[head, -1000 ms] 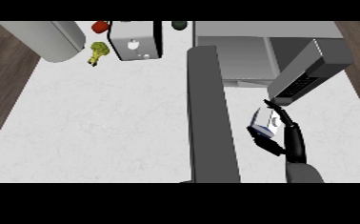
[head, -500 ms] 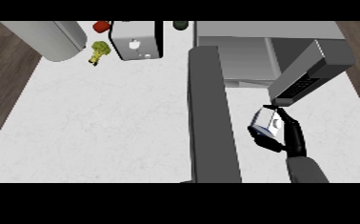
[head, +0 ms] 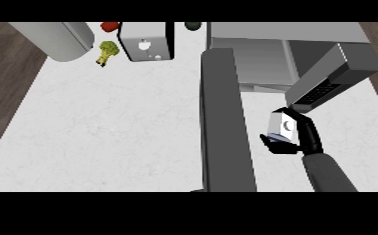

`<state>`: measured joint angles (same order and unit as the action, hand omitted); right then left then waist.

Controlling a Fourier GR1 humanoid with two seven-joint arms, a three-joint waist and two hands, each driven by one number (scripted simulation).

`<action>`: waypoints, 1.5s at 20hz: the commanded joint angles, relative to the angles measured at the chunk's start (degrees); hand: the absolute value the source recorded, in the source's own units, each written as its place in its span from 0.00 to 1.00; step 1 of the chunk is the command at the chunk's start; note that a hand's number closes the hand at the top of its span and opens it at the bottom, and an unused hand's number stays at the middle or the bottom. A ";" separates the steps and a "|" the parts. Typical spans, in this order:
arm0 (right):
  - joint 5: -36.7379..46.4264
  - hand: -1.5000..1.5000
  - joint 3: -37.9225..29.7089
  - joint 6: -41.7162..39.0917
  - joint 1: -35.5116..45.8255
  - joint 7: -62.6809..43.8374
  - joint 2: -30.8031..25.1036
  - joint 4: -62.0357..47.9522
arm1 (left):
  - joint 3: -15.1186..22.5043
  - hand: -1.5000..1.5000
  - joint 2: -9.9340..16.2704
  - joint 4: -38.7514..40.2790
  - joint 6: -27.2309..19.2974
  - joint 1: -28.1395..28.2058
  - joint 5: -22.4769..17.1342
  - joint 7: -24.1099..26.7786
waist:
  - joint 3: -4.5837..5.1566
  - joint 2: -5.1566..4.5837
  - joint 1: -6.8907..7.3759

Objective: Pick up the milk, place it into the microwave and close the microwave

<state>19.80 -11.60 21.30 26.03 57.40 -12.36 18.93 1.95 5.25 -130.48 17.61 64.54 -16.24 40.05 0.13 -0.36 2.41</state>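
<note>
One hand, the right hand (head: 301, 138), now curls around the milk (head: 282, 126) and has closed on it where it stood, ready for insertion.

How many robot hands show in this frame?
1: the right hand, low at the view's right, curled round the milk near the microwave. The left hand is not visible.

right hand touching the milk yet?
Touching. The head view shows the right hand curled round the milk, its fingers down one side and the thumb under the carton's lower edge, just right of the open microwave door.
</note>
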 commanded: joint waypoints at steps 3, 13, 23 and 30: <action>-0.34 1.00 -0.08 -6.43 4.18 7.09 0.03 -3.33 | -1.61 0.00 0.48 0.32 1.78 1.12 -2.11 0.43 | -0.39 -0.34 0.44; -0.88 1.00 2.78 -18.54 6.65 9.13 2.08 0.51 | -2.85 0.00 -0.97 1.46 1.65 0.28 -2.51 0.31 | -0.20 0.32 -1.26; 0.68 1.00 5.60 -9.28 10.38 -8.56 4.71 14.33 | -4.48 0.00 -2.26 4.53 4.71 0.39 -2.13 0.13 | -0.11 0.60 -1.94; 0.58 1.00 4.81 -11.34 18.11 -17.22 4.41 10.19 | -8.39 0.00 -1.10 3.11 4.33 -3.02 -5.96 -5.08 | -0.16 0.20 -1.36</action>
<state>20.03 -6.76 10.65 40.76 44.04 -7.54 30.68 -5.71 4.38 -126.33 22.21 62.52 -20.96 37.51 0.00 0.01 0.83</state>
